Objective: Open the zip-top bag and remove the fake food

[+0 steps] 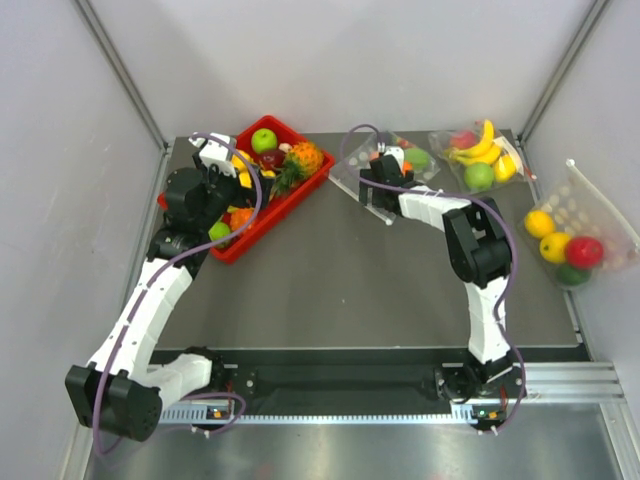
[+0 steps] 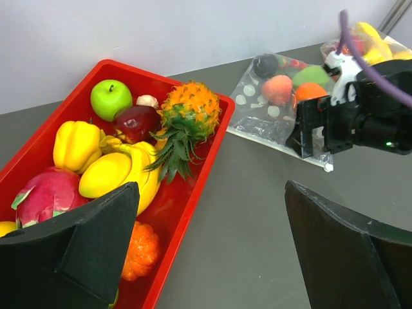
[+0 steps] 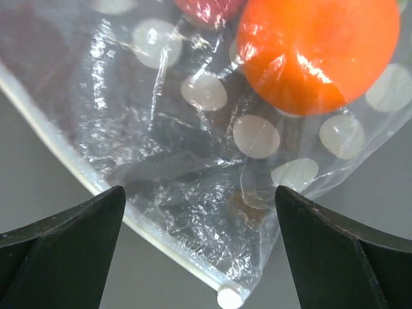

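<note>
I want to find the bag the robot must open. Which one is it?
Start at the red plastic tray of fruit at the back, then look just right of it. The clear dotted plastic zip-top bag lies flat there, under the right gripper. Unlike the clear banana bag beside it, it holds small round peach, orange and green fruits.

Dark grey table (image 1: pixel 330 280) between pale walls (image 1: pixel 60 200).

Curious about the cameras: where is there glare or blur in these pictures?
Right wrist view: glare streaks on the crinkled clear dotted plastic bag and a bright highlight on the round orange plastic fruit; its dark fingers are sharp. Left wrist view: red plastic tray sharp, near black fingers soft. Top external view: even light, faint shadows.
</note>
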Controlling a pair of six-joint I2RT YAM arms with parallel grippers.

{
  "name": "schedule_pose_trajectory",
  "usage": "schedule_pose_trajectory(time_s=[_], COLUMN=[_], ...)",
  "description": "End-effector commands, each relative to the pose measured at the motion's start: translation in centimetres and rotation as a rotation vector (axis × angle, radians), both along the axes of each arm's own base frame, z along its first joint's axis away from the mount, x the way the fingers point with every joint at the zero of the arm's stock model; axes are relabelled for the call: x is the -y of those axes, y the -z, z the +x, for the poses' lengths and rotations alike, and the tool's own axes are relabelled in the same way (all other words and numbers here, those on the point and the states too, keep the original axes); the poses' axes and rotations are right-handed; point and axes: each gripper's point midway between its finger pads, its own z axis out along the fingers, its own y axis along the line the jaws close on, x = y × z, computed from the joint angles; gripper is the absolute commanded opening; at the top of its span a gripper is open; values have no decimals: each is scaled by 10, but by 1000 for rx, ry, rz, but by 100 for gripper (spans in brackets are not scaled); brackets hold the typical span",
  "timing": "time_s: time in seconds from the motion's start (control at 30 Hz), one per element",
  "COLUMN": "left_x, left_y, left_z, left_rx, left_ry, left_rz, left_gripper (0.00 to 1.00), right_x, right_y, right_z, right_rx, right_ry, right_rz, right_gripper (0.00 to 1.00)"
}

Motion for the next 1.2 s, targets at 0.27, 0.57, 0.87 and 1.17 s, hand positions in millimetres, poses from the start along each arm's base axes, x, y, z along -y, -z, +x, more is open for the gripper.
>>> schedule_pose_trajectory(time_s=[0.27, 0.57, 0.87, 1.17], left_x=[1, 5, 15, 84], left_y=[-34, -34, -28, -21], left_z=[-10, -9, -10, -54], left_rx=[101, 95, 86, 155], left_ry=[21, 45, 90, 356], left_rz=[-15, -20, 12, 116], left_gripper=[99, 99, 99, 97], right_x=[-4, -6, 17, 28], right_y=[37, 19, -82, -147], right_z=[-3, -13, -29, -79], right_rx=[-123, -115, 35, 127], right_ry=[54, 18, 25, -24], right_rz=[-32, 2, 52, 149], right_gripper=[61, 0, 0, 0])
